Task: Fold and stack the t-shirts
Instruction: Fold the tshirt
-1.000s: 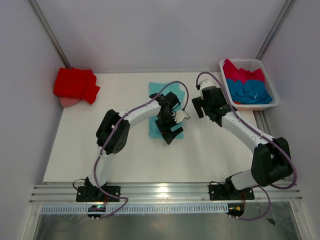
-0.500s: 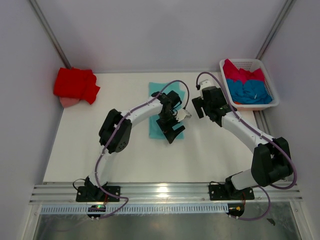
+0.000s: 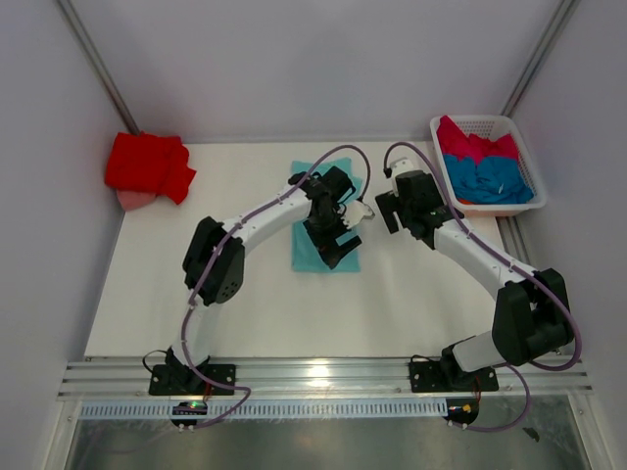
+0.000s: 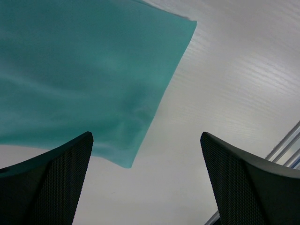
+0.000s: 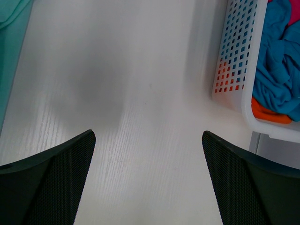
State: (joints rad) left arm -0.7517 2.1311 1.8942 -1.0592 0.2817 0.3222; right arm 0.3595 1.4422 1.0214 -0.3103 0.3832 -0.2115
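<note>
Left pincer (image 4: 146, 138) is hovering released directly over the mint-teal t-shirt (image 3: 306, 257), lying centrally on the surface (image 3: 196, 304) with long axis near-to-far; right pincer (image 5: 147, 136), likewise released, is hanging just right of it. Red t-shirt (image 3: 147, 164) is sitting at far-left corner

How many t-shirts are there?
6: mint-teal shirt flat in the middle, red shirt and salmon-pink shirt at the far left, crimson-pink shirt, blue shirt and orange shirt in the basket. More may hide underneath.
</note>
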